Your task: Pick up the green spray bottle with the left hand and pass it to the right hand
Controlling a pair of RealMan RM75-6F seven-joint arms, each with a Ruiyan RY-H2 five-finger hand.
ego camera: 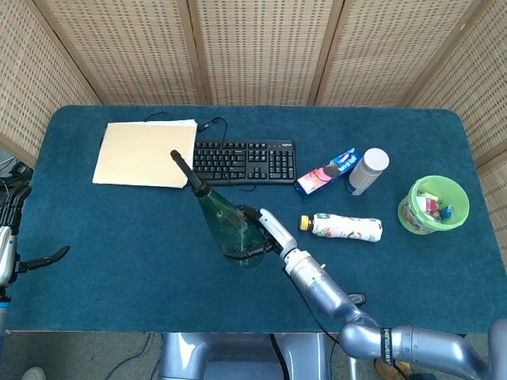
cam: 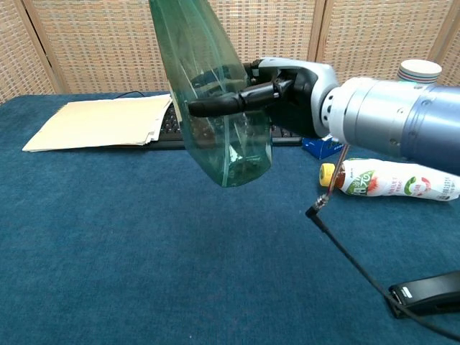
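Observation:
The green spray bottle (ego camera: 226, 223) is translucent with a black nozzle. My right hand (ego camera: 265, 231) grips its wide lower body above the middle of the table. In the chest view the bottle (cam: 215, 93) stands nearly upright, base down, and its nozzle is cut off by the frame's top. The right hand's (cam: 287, 90) dark fingers wrap round it from the right. My left hand (ego camera: 8, 245) shows only at the far left edge of the head view, off the table, holding nothing, its thumb sticking out. It is far from the bottle.
A black keyboard (ego camera: 244, 161) and a cream paper stack (ego camera: 145, 153) lie at the back. A drink bottle (ego camera: 344, 227) lies on its side to the right, near a snack packet (ego camera: 329, 170), a white canister (ego camera: 368, 170) and a green bucket (ego camera: 434, 204). A black cable and clip (cam: 424, 293) trail at the front right.

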